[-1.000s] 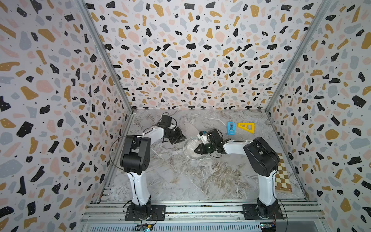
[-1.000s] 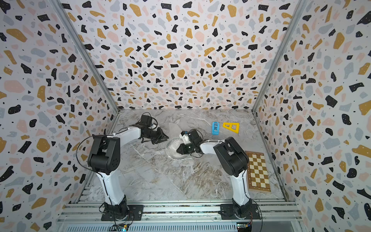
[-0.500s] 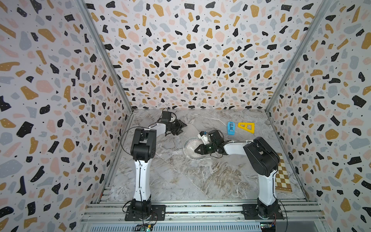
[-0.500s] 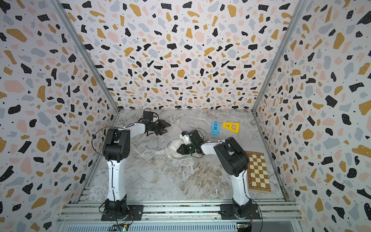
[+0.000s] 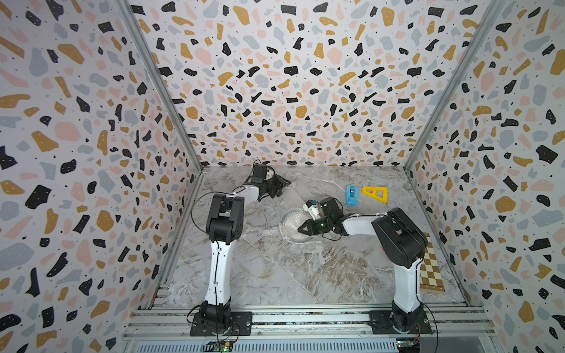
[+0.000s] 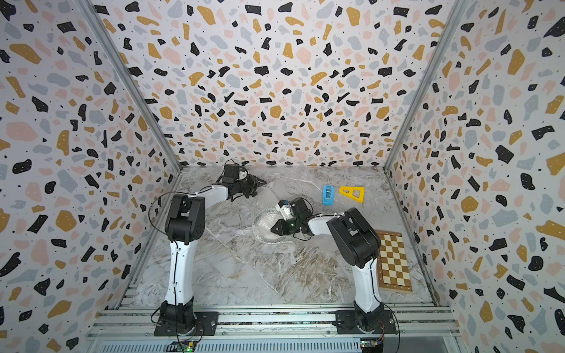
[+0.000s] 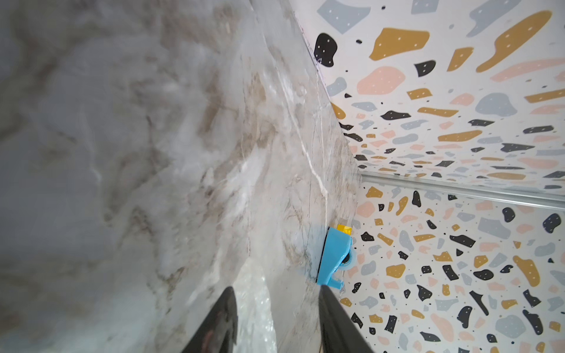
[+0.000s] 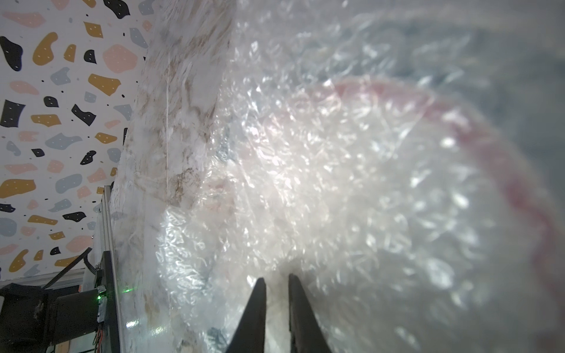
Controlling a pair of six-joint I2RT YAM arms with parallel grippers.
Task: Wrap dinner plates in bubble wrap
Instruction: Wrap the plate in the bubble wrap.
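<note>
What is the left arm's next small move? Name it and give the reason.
Probably close the left gripper on the bubble wrap edge. Its jaws stand open with the film's edge lying between the fingers, while the right gripper, jaws nearly closed, sits on the wrap-covered plate. A grip there would let that side be folded over the plate.

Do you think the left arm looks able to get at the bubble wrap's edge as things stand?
Probably yes: in the left wrist view the left gripper has its fingers open right beside the bubble wrap, with nothing between.
</note>
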